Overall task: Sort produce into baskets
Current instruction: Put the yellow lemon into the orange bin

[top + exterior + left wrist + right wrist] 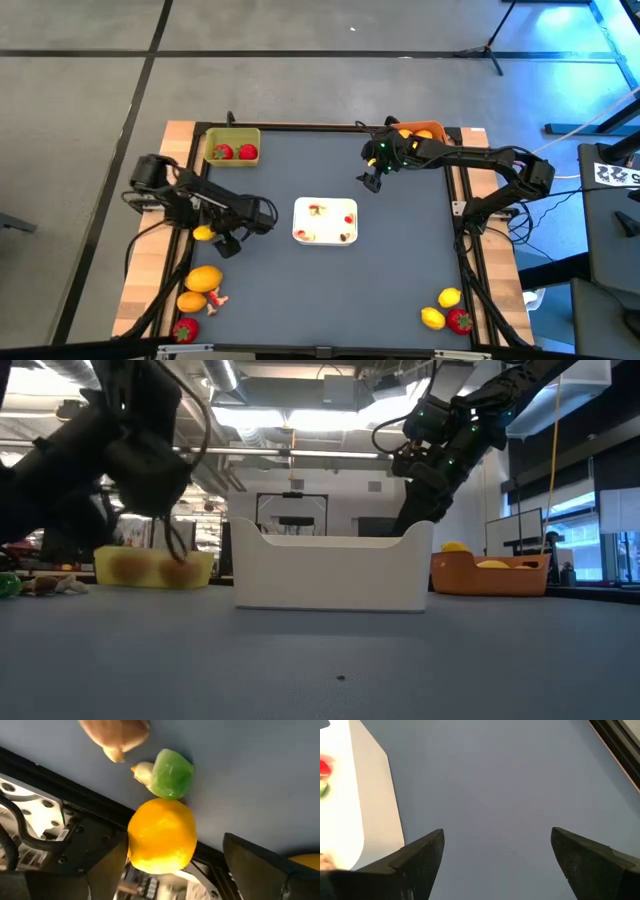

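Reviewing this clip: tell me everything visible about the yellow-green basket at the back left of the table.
The yellow-green basket is a small square tub with low walls and an open top, plastic by its look. It sits upright on the dark mat at the table's back left corner, close to the black frame. Inside lie two red strawberries, side by side, near the front wall. No gripper touches it; the left arm works nearer the table's front left. From table height it shows as a low yellow band behind that arm.

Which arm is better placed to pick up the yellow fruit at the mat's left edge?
Left. Its tool is open around the yellow fruit. The right tool hangs open over bare mat near the orange basket.
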`<state>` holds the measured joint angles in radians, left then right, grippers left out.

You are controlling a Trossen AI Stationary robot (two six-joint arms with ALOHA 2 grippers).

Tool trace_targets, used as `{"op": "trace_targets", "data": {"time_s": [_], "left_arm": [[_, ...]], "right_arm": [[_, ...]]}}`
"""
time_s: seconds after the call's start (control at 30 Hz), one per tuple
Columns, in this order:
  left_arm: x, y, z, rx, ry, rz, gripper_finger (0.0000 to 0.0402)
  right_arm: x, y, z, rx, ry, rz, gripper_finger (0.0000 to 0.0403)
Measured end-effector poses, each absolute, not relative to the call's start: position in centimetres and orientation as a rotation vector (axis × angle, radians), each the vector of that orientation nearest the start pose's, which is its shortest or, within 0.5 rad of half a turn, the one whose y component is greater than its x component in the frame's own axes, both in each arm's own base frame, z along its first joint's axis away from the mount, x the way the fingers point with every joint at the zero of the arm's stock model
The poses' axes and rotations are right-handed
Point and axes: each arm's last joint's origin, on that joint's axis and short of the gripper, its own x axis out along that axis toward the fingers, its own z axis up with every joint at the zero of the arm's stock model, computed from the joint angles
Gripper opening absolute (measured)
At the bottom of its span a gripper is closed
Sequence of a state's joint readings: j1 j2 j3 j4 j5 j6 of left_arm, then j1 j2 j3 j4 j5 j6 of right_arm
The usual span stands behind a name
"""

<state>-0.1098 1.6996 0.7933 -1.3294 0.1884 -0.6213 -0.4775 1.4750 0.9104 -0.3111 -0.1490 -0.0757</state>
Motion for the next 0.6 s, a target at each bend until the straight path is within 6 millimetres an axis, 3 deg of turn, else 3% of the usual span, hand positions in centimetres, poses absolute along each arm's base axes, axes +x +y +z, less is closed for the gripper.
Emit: {"op": "trace_targets", "data": {"time_s": [0.23,0.6], "left_arm": [[19.2,-2.7,11.9,-0.371,2.327,0.495,0.0307],[18.8,-2.6,12.1,-0.299,2.388,0.471,0.0171]], "right_arm": [[26.5,-13.2,21.2,0.197,0.838,-0.277,0.0363],[26.5,-13.2,21.2,0.196,0.838,-0.277,0.0363]]}}
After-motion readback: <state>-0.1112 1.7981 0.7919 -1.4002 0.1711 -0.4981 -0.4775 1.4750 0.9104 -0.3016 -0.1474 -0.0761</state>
